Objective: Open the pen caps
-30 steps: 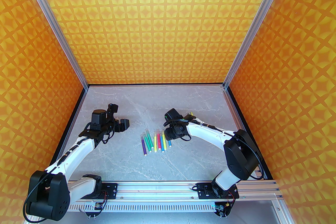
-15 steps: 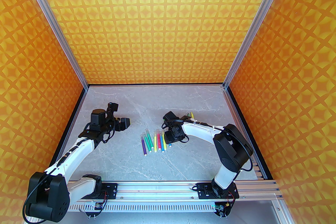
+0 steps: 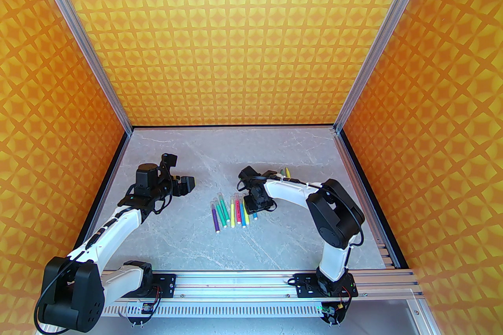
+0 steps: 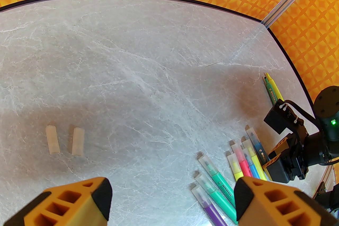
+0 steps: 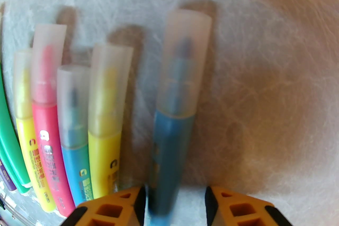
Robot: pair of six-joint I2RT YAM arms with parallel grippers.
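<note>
The right fingers stand part-open astride the blue marker, the rightmost of the capped row on the counter; its clear cap is on. The left fingers hang wide near two loose caps. The step in hand looks like gripping this barrel: next, close squarely, lift, and offer the cap leftward.

The grey marbled worktop carries a row of capped markers near its middle. Two uncapped markers, green and yellow, lie closer to the right edge. Two loose pen caps lie side by side, well apart from the row.
</note>
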